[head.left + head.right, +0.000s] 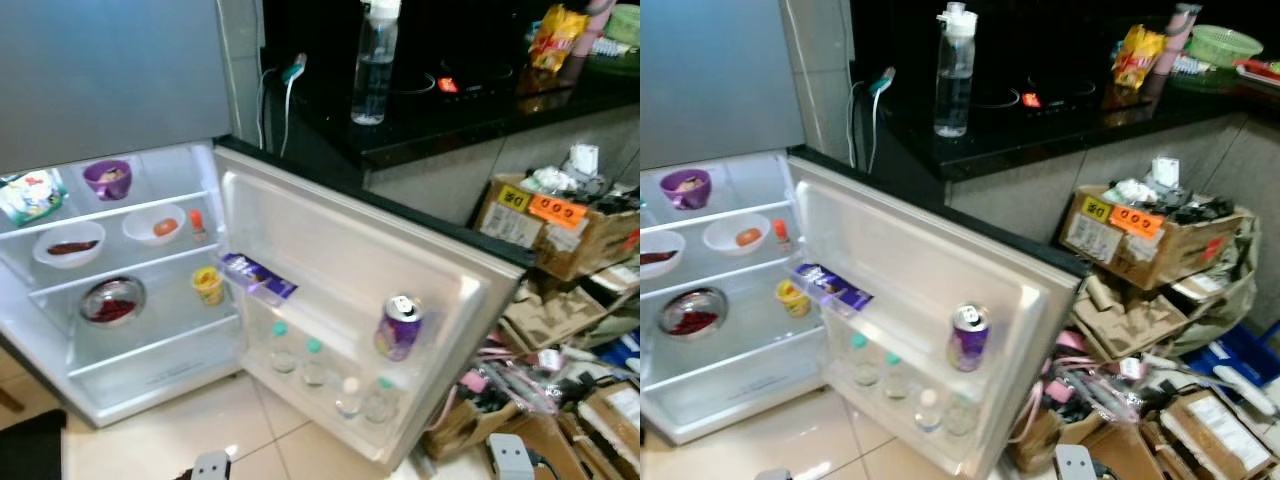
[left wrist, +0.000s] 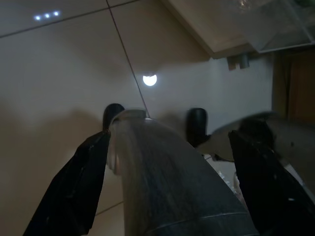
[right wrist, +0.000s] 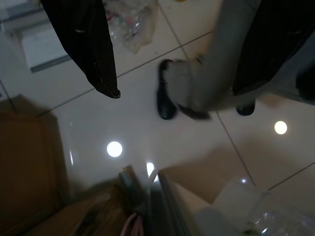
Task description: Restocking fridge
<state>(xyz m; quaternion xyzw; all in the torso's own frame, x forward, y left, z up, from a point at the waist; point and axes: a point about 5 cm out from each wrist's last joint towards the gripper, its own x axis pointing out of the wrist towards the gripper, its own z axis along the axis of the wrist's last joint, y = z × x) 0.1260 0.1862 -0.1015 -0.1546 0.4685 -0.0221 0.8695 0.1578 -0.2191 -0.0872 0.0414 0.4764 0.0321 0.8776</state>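
Both arms hang low with nothing in them. The left gripper (image 2: 157,191) points at the pale floor tiles (image 2: 59,59), its two black fingers (image 2: 74,187) spread wide apart with only floor and the robot's own leg between them. The right gripper (image 3: 172,54) is likewise splayed open over the tiles, above what looks like crumpled plastic and cardboard (the picture is dim, so that reading is tentative).

From there outward, the fridge (image 1: 120,290) stands open in front and to the robot's left, its door (image 1: 340,260) swung out toward the middle of the head views. The shelves hold a purple cup (image 1: 108,178), two white bowls (image 1: 70,243), a steel bowl (image 1: 112,299) and a small yellow tub (image 1: 207,285). The door's lower rack carries small capped bottles (image 1: 313,360); a purple can and a purple packet (image 1: 258,277) are in the rack above.

What matters most is where fresh stock lies. The likeliest item is the clear water bottle (image 1: 375,65), upright on the black counter (image 1: 440,110) beyond the door's top edge, up and slightly right of centre, its long axis vertical. I judge the right arm the nearer, since the open door lies between the left arm and the counter. Either gripper would first have to rise well above its present height. A box of clutter (image 1: 560,215) sits on the floor further right.
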